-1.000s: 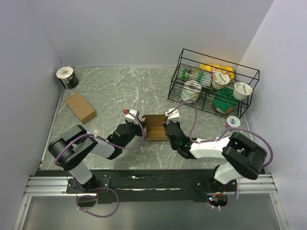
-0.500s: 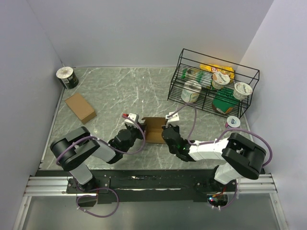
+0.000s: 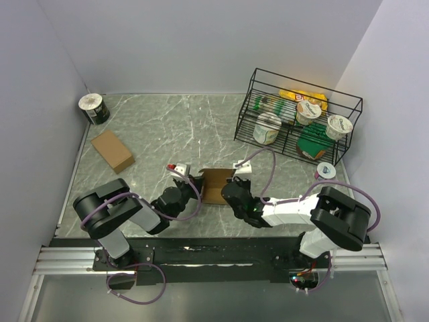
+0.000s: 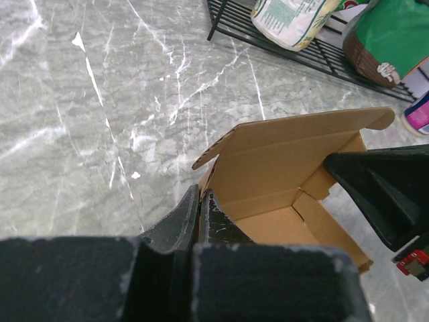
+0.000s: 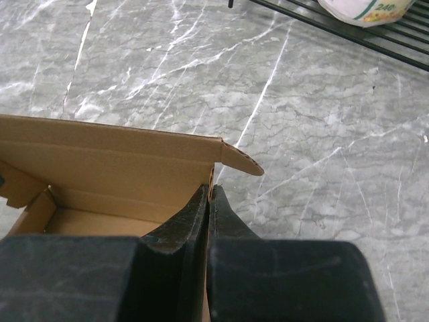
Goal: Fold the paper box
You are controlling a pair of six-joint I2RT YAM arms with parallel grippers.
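From above, the paper box [image 3: 216, 186] sits on the marble table [image 3: 167, 127] near the front edge, half formed and open at the top, with the left gripper [image 3: 198, 184] at its left side and the right gripper [image 3: 230, 186] at its right. This view is too far off to show how the jaws stand. It alone shows a second, fully closed cardboard box [image 3: 112, 150] lying well apart at the left, and the whole wire rack [image 3: 298, 115] of food tubs at the back right. The left wrist camera brings the paper box [image 4: 281, 168] close: its back wall stands upright with a curled tab at each end, and the floor panel shows inside. The left gripper [image 4: 201, 201] has its jaws pressed together on the box's left side wall (only a thin edge of cardboard runs in between them), while the right gripper [image 4: 382, 191] shows as a dark wedge at the far wall. The right wrist camera shows the opposite end of the paper box [image 5: 114, 164]. There the right gripper [image 5: 209, 201] is likewise clamped tight on the right side wall, just below the curled corner tab.
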